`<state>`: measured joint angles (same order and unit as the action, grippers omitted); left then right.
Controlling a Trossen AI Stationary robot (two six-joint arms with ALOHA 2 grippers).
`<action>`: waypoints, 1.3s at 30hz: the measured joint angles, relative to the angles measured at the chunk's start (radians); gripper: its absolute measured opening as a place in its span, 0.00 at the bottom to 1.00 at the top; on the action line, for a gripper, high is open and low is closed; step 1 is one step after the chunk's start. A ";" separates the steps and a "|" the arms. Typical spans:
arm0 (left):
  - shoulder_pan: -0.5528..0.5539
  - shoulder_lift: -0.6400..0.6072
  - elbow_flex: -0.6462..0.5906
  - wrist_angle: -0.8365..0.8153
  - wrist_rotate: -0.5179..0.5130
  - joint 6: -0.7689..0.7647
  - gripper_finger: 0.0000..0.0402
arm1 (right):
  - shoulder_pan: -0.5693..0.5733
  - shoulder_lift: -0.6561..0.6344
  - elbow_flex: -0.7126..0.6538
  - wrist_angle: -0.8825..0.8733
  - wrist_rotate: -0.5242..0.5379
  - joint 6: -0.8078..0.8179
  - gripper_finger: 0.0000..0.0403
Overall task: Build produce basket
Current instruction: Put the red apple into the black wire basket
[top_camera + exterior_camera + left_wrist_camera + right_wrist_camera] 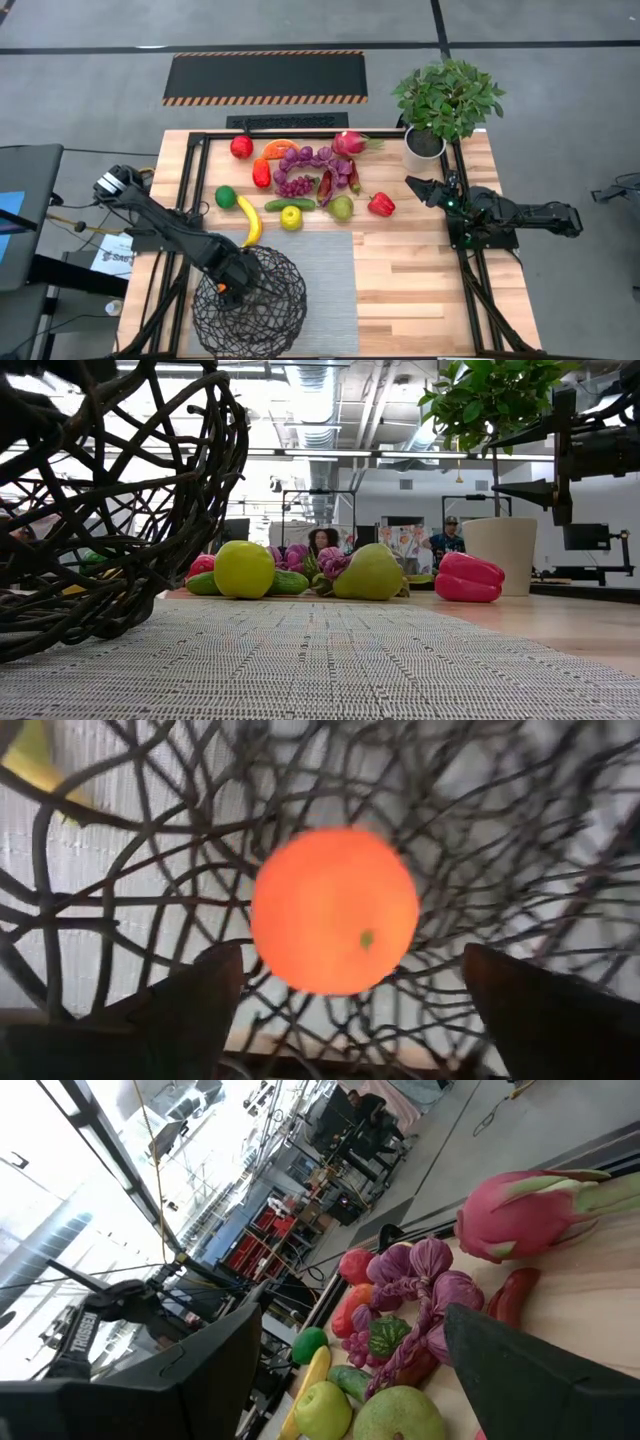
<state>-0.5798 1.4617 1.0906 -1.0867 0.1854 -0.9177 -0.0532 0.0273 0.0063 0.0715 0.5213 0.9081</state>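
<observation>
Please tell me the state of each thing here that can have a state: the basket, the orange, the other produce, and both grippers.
basket: on the grey mat, holding the orange.
orange: inside the basket, free between the open fingers.
left gripper: open, at the basket's rim.
right gripper: open, empty, waiting beside the plant pot.
rest of the produce: on the table, outside the basket.

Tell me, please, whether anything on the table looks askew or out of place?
Nothing stands out: the basket sits on the grey mat holding an orange, and the remaining produce lies grouped beside the potted plant.
</observation>
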 joint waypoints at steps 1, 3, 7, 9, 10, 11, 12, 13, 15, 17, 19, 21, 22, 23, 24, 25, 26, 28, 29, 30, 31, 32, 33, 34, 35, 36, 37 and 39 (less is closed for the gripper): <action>0.003 -0.013 0.009 -0.003 -0.004 -0.013 0.92 | 0.000 0.000 0.000 0.000 0.000 0.000 0.83; 0.012 -0.043 0.031 -0.002 -0.009 -0.037 0.92 | 0.000 0.000 0.000 0.000 0.000 0.000 0.83; 0.049 -0.127 0.071 -0.027 -0.100 -0.103 0.92 | 0.000 0.000 0.000 0.000 0.000 0.000 0.83; 0.082 -0.180 0.086 -0.056 -0.185 -0.142 0.92 | 0.000 0.000 0.000 0.000 0.000 -0.001 0.83; 0.106 -0.207 0.094 -0.073 -0.234 -0.166 0.92 | 0.000 0.000 0.000 0.000 0.000 -0.001 0.83; 0.134 -0.233 0.099 -0.084 -0.286 -0.198 0.92 | 0.000 0.000 0.000 0.000 0.000 0.000 0.83; 0.165 -0.258 0.102 -0.097 -0.339 -0.234 0.92 | 0.000 0.000 0.000 0.000 0.000 0.000 0.83; 0.202 -0.281 0.103 -0.114 -0.385 -0.276 0.92 | 0.000 0.000 0.000 0.000 0.000 0.000 0.83; 0.287 -0.319 0.103 -0.128 -0.452 -0.334 0.92 | 0.000 0.000 0.000 0.000 0.000 0.000 0.83; 0.375 -0.340 0.103 -0.139 -0.506 -0.341 0.92 | 0.000 0.000 0.000 0.000 0.000 0.000 0.83; 0.464 -0.348 0.103 -0.134 -0.543 -0.304 0.92 | 0.000 0.000 0.000 0.000 0.000 0.000 0.83; 0.558 -0.347 0.103 -0.135 -0.554 -0.256 0.92 | 0.000 0.000 0.000 0.000 0.000 0.000 0.83; 0.601 -0.338 0.103 -0.135 -0.557 -0.235 0.92 | 0.000 0.000 0.000 0.000 0.000 0.000 0.83; 0.648 -0.326 0.104 -0.136 -0.559 -0.216 0.92 | 0.000 0.000 0.000 0.000 0.000 0.000 0.83; 0.693 -0.314 0.103 -0.140 -0.562 -0.195 0.92 | 0.000 0.000 0.000 0.000 0.000 0.000 0.83; 0.737 -0.303 0.103 -0.146 -0.568 -0.168 0.92 | 0.000 0.000 0.000 0.000 0.000 0.000 0.83; 0.784 -0.293 0.103 -0.146 -0.576 -0.131 0.92 | 0.000 0.000 0.000 0.000 0.000 0.000 0.83; 0.880 -0.266 0.103 -0.145 -0.577 -0.055 0.92 | 0.000 0.000 0.000 0.000 0.000 0.000 0.83; 0.930 -0.251 0.103 -0.142 -0.574 -0.018 0.92 | 0.000 0.000 0.000 0.000 0.000 0.000 0.83; 0.975 -0.237 0.103 -0.136 -0.566 0.015 0.92 | 0.000 0.000 0.000 0.000 0.000 0.000 0.83; 1.017 -0.224 0.103 -0.127 -0.557 0.048 0.92 | 0.000 0.000 0.000 0.000 0.000 0.000 0.83; 1.060 -0.210 0.103 -0.115 -0.548 0.081 0.92 | 0.000 0.000 0.000 0.000 0.000 0.000 0.83; 1.102 -0.195 0.103 -0.096 -0.534 0.119 0.92 | 0.000 0.000 0.000 0.000 0.000 0.000 0.83; 1.139 -0.179 0.103 -0.071 -0.519 0.158 0.92 | 0.000 0.000 0.000 0.000 0.000 0.000 0.83; 1.175 -0.162 0.103 -0.043 -0.502 0.191 0.92 | 0.000 0.000 0.000 0.000 0.000 0.000 0.83; 1.211 -0.146 0.103 -0.019 -0.483 0.222 0.92 | 0.000 0.000 0.000 0.000 0.000 0.000 0.83; 1.245 -0.130 0.103 0.003 -0.465 0.253 0.92 | 0.000 0.000 0.000 0.000 0.000 0.000 0.83; 1.307 -0.088 0.103 0.049 -0.423 0.303 0.92 | 0.000 0.000 0.000 0.000 0.000 0.000 0.83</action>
<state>0.7270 1.3736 1.1938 -1.0374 -0.2373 -0.6151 -0.0532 0.0272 0.0062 0.0717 0.5212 0.9081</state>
